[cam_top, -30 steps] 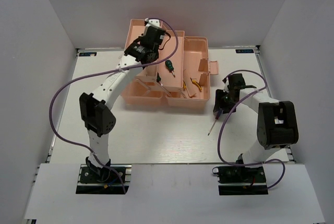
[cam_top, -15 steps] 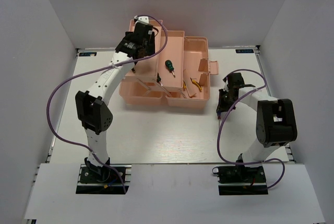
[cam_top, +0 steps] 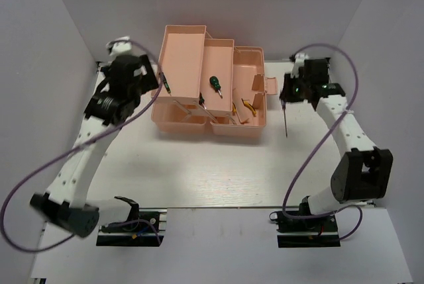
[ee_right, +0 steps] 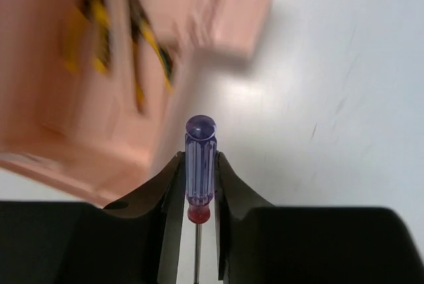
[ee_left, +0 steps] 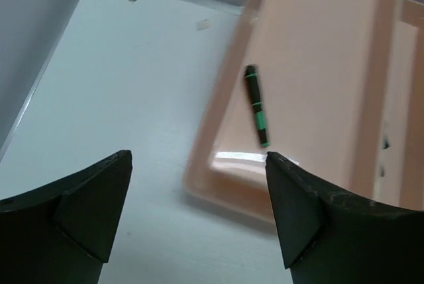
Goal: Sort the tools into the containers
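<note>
Right of the toolbox (cam_top: 246, 128), the right gripper (ee_right: 199, 165) squeezes a blue screwdriver (ee_right: 200, 142). The left gripper (ee_left: 197, 158) is wide open and empty, left of a green screwdriver (ee_left: 256, 108) in the toolbox.

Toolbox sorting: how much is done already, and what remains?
Done: a thin green screwdriver lies in the left tray, a stubby green one in the middle tray, yellow pliers in the right compartment. In hand: the right jaws grip the blue-handled screwdriver beside the toolbox. Left: placing it; the left jaws are open, empty.
</note>
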`<action>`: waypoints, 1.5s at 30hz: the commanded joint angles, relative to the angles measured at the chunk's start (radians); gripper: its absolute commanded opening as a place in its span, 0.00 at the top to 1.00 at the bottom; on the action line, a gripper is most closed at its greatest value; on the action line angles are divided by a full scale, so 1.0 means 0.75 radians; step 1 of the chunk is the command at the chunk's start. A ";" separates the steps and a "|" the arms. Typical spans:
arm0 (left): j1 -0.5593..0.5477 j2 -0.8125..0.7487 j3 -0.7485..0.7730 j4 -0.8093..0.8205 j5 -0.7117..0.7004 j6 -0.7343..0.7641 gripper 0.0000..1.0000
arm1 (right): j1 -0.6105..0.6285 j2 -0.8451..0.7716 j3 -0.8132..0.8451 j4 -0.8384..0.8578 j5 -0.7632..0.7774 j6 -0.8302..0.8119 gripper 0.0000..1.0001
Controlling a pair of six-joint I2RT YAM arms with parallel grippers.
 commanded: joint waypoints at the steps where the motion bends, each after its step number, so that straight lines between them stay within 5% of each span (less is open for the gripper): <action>1: 0.078 -0.148 -0.309 -0.095 0.002 -0.224 0.08 | 0.006 -0.103 0.254 0.083 -0.222 -0.150 1.00; 5: 0.143 -0.330 -0.593 -0.045 0.125 -0.406 0.09 | 0.059 -0.003 0.513 0.192 -0.518 -0.061 1.00; 10: 0.194 -0.365 -0.894 0.109 0.419 -0.504 0.31 | 0.212 0.304 0.781 0.531 -0.805 0.227 1.00; 13: 0.251 -0.365 -0.992 0.195 0.493 -0.580 0.32 | 0.328 0.496 0.973 0.811 -0.832 0.481 1.00; 18: 0.305 -0.420 -1.115 0.277 0.598 -0.655 0.26 | 0.488 0.834 1.419 0.818 -0.791 0.625 1.00; 29: 0.346 -0.494 -1.266 0.324 0.739 -0.656 0.26 | 0.632 0.895 1.289 0.802 -0.634 0.570 0.99; 35: 0.358 -0.455 -1.252 0.350 0.751 -0.656 0.25 | 0.630 0.969 1.258 0.711 -0.550 0.455 0.76; 39: 0.358 -0.417 -1.224 0.350 0.739 -0.643 0.20 | 0.628 0.990 1.303 0.695 -0.566 0.379 0.41; 42: 0.370 -0.392 -1.209 0.383 0.739 -0.643 0.18 | 0.625 0.937 1.295 0.636 -0.631 0.292 0.30; 45: 0.370 -0.359 -1.209 0.420 0.768 -0.656 0.17 | 0.619 0.765 1.205 0.636 -0.707 0.220 0.30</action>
